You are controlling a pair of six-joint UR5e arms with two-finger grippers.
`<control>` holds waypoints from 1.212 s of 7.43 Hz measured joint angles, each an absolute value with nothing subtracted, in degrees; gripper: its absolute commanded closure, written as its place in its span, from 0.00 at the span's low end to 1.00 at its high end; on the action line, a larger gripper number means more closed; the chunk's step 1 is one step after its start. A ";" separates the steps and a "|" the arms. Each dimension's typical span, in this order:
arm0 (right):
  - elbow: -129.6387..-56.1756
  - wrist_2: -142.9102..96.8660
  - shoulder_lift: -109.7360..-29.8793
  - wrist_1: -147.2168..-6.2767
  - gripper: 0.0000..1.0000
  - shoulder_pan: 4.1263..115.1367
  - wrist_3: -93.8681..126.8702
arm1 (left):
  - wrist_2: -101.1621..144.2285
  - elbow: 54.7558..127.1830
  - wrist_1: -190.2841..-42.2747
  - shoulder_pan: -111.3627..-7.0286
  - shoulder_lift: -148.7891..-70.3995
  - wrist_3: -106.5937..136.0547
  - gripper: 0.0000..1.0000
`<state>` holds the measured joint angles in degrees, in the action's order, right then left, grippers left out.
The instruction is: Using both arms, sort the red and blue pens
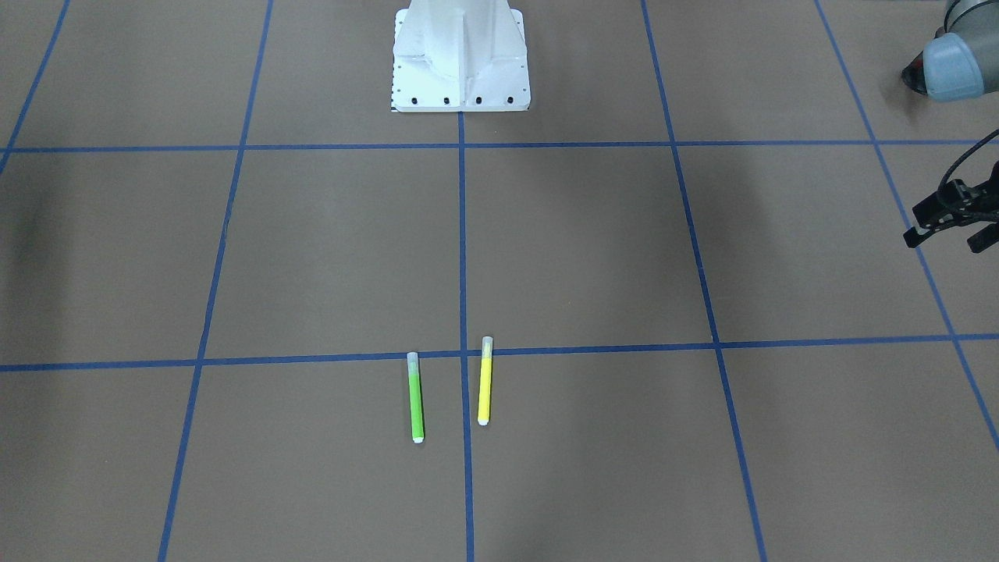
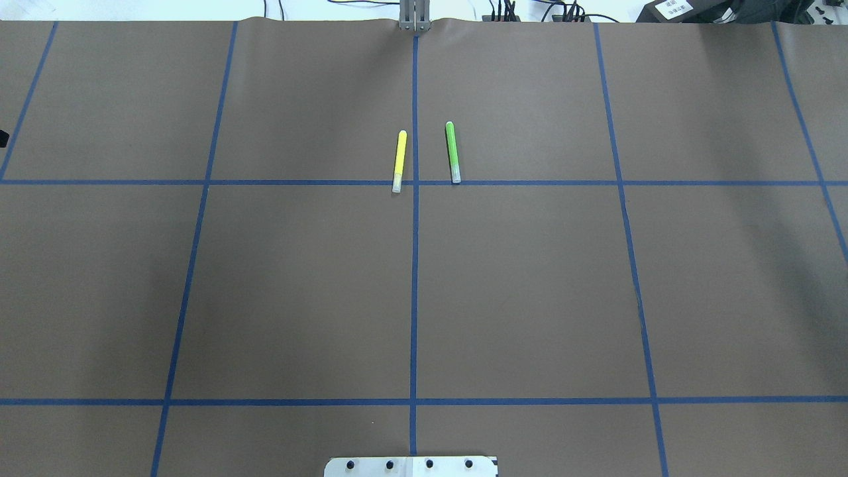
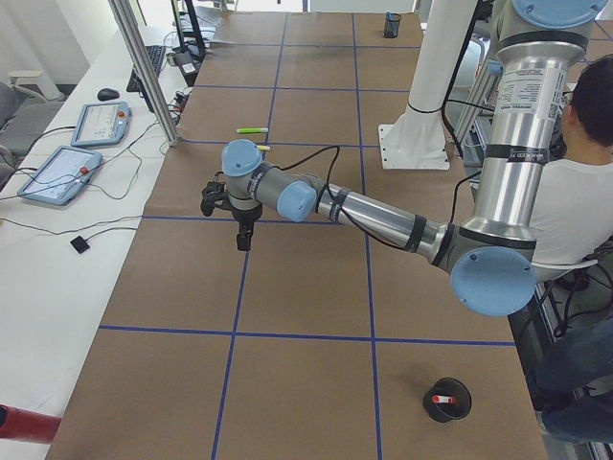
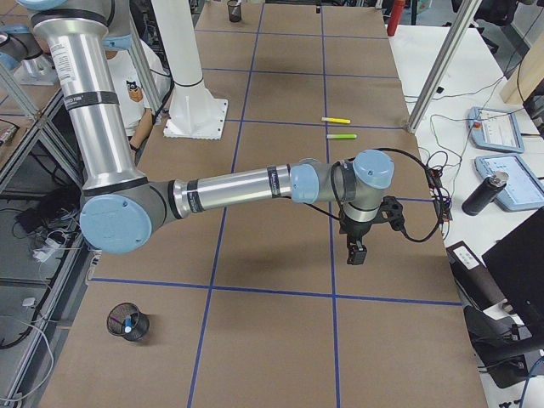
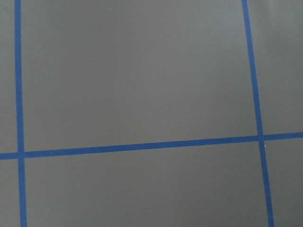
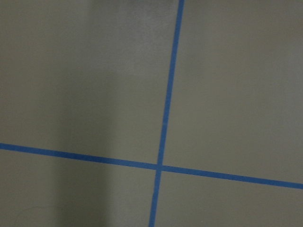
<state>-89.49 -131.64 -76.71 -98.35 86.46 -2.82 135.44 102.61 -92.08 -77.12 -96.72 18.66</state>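
The red pen stands in a black mesh cup near the table's front corner in the exterior left view. Only the blue pen's tip shows, inside a second black mesh cup in the exterior right view. My left gripper hangs over bare table at the front-facing view's right edge. Its two fingers stand apart with nothing between them, and it also shows as my left gripper pointing down. My right gripper points down over bare table; I cannot tell whether it is open or shut.
A green pen and a yellow pen lie side by side near the table's centre line. The white pedestal stands at the robot's side. A seated person is beside the table. Tablets lie on the side bench.
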 measured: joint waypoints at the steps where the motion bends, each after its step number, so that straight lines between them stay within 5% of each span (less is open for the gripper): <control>1: -89.55 -132.87 -76.81 -99.10 0.00 85.68 -2.73 | 134.83 102.78 -89.72 -78.20 -96.63 14.26 0.02; 9: -97.79 -133.26 -82.25 -99.15 0.00 81.96 1.60 | 132.62 99.08 -79.24 -82.31 -95.52 -4.68 0.01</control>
<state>-97.79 -133.26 -82.25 -99.15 81.96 1.60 132.62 99.08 -79.24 -82.31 -95.52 -4.68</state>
